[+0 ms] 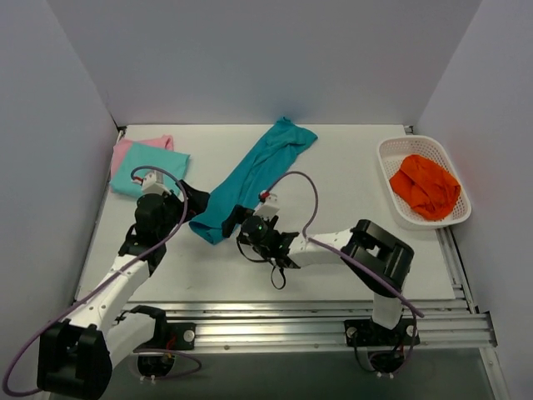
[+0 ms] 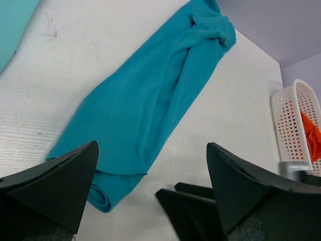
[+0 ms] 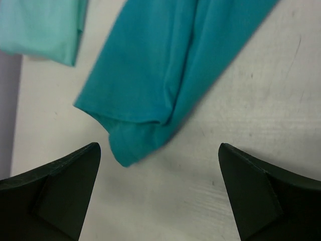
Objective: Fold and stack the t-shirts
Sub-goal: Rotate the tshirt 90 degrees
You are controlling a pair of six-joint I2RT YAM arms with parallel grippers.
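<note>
Lying as a long narrow strip, the deep teal t-shirt (image 1: 254, 179) has its near end just ahead of the left fingers (image 2: 60, 186) and the right fingers (image 3: 60, 191), both spread wide and empty. Beyond the left fingers, the aqua-mint t-shirt (image 1: 150, 171) sits folded on the pink t-shirt (image 1: 137, 148). The teal one looks half-folded and not yet stacked. Bare tabletop (image 1: 350, 192) opens to the right of the right fingers.

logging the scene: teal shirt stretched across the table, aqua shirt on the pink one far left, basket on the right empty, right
No, the basket is not empty: the top view shows an orange cloth in it. The rest stands: teal shirt stretched across the table, aqua shirt on the pink one far left.
</note>
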